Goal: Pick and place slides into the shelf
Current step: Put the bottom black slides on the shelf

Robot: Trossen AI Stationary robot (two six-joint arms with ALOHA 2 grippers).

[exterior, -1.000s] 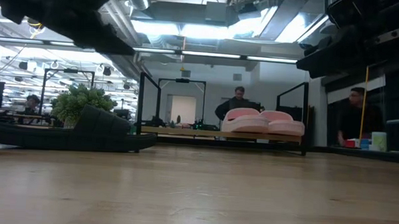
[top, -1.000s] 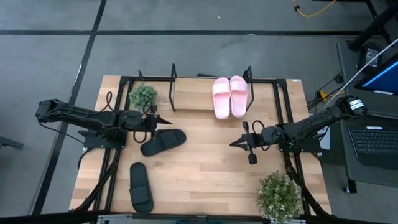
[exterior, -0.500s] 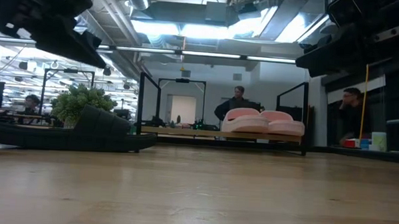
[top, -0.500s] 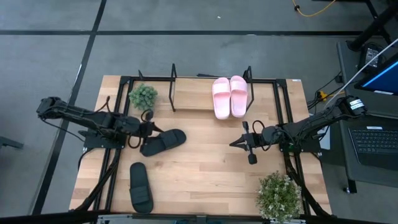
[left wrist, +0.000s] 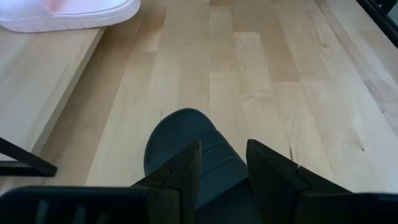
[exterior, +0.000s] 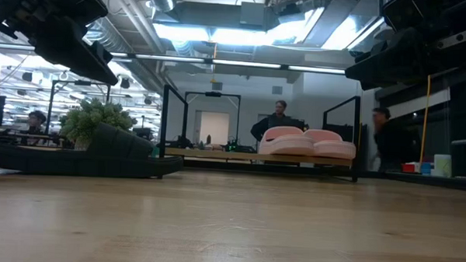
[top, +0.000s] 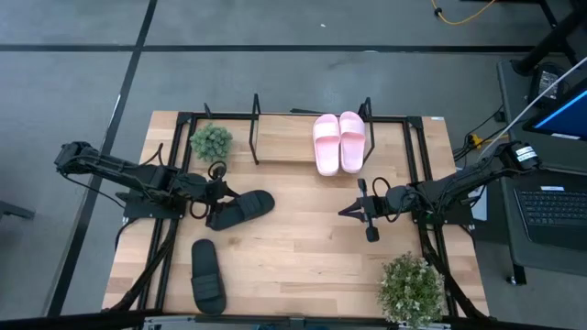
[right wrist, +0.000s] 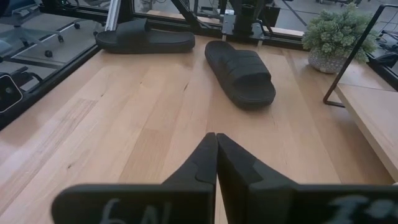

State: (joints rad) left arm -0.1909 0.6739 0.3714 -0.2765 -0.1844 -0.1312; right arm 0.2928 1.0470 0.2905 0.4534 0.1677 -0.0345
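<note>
Pink pair sat on your shelf; 2 black slides remained on the surface. Left end effector gaped over 1; right end effector was closed, empty.

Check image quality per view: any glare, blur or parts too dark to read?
High view: even light, sharp. Low view: ceiling lights blown out, arms silhouetted, near tabletop soft. Left wrist view: own fingers blurred, black slide lacks detail. Right wrist view: shut fingers soft; black slides clear.
</note>
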